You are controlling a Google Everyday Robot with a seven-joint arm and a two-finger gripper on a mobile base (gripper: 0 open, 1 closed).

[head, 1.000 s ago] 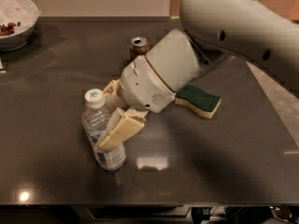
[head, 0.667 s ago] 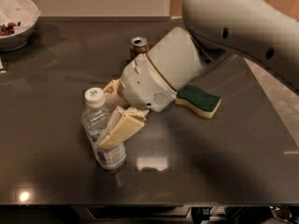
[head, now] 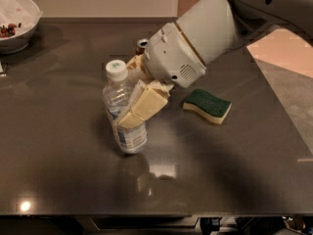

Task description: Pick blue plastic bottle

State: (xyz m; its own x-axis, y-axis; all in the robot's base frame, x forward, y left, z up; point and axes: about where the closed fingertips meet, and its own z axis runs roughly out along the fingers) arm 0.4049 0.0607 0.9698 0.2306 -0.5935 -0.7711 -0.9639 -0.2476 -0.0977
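**Desk:** Camera view: where is the blue plastic bottle [head: 117, 97]?
**Photographer:** Near the middle of the dark surface [head: 58, 146], white cap up and leaning slightly. The end effector [head: 128, 94] is clamped around it, one beige finger [head: 144, 106] across its front.
**Desk:** And nearby?
**Photographer:** A green sponge [head: 208, 105] lies to its right, a brown can [head: 142, 44] peeks from behind the wrist, and a white bowl [head: 19, 31] sits at the far left corner.

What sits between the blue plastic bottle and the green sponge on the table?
Camera view: the tool, shut on the blue plastic bottle, then bare tabletop up to the green sponge.
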